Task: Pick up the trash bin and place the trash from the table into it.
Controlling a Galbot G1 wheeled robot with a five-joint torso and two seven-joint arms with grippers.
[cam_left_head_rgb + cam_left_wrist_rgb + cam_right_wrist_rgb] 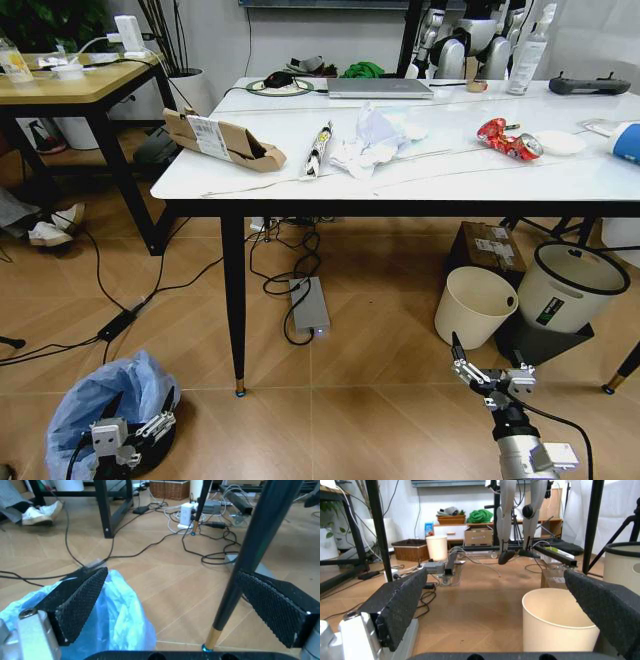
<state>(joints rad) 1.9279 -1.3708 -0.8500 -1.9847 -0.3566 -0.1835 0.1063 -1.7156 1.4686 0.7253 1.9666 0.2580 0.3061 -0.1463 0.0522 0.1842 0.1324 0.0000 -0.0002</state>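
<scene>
Left gripper fingers spread wide over the trash bin on the floor; blue bag liner bulges against one finger, desk leg between the fingers.

Right gripper open, idle near cream bin.

Risk: fingers pinch only loose liner, so bin slips.

Count on desk: one cardboard box, one crushed can, one tissue heap.

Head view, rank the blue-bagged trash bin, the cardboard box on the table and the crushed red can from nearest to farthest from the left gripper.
Measured from the left gripper, low on the robot's left:
1. Trash bin, on the floor right at the gripper.
2. Cardboard box, on the table's left end.
3. Crushed red can, toward the table's right side.
</scene>
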